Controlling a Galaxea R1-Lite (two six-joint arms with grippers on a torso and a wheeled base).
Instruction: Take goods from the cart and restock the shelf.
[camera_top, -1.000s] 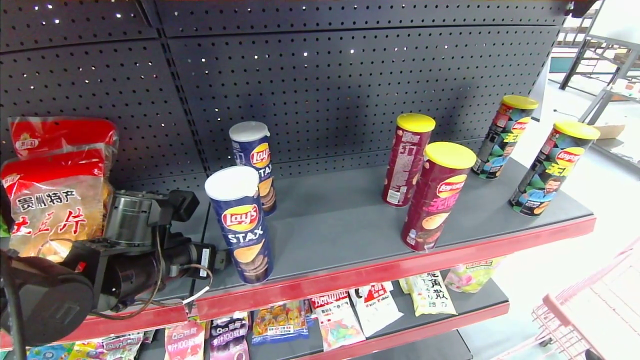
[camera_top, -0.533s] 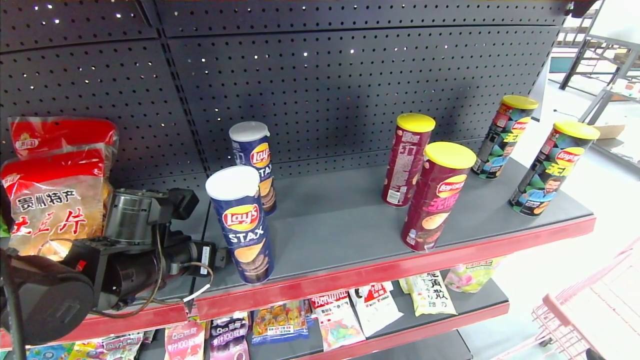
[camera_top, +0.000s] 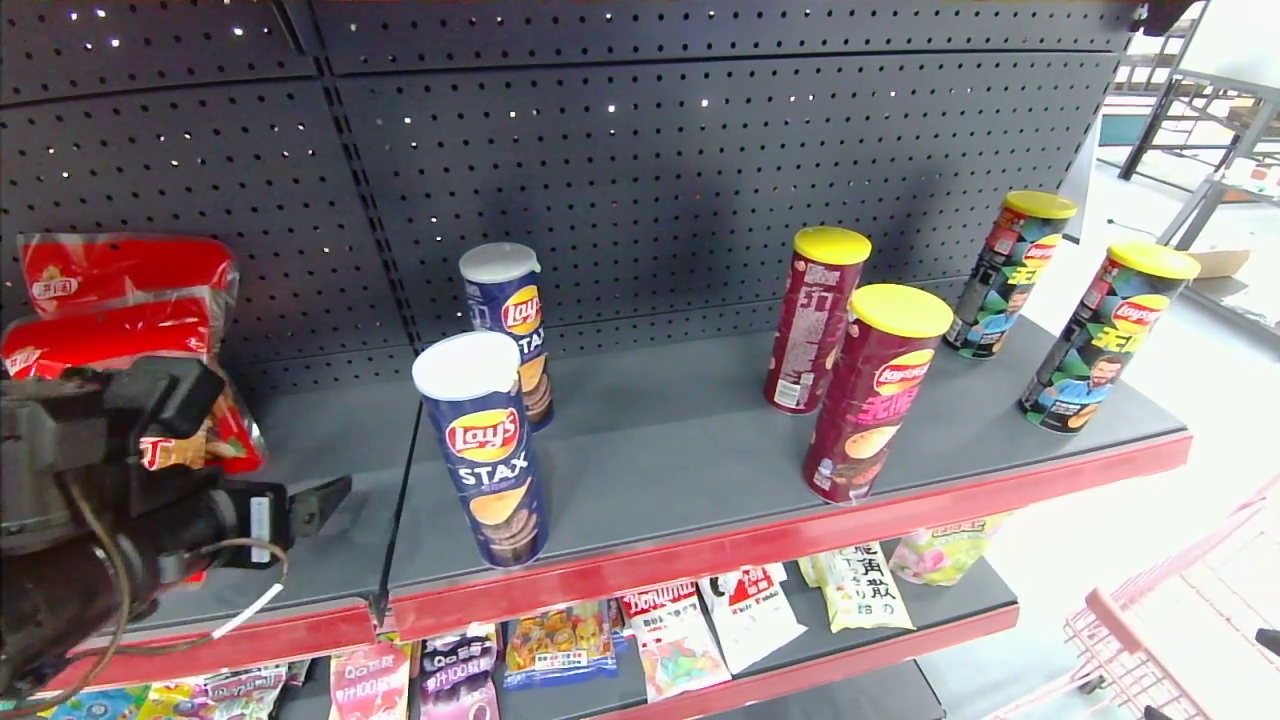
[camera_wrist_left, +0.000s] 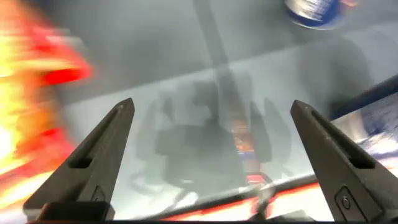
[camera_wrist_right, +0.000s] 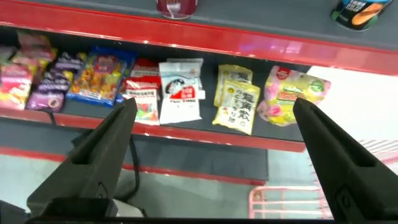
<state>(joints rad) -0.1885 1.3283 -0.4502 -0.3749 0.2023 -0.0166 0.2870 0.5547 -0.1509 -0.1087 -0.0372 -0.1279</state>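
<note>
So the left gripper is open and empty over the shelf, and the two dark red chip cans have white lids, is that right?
Only the lids are wrong. In the head view the front dark red chip can and the back dark red chip can have yellow lids. The left gripper is open and empty over the shelf.

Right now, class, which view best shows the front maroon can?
The head view: the front maroon can stands whole, lid to base. The right wrist view catches just its base; the left wrist view faces bare shelf.
</note>
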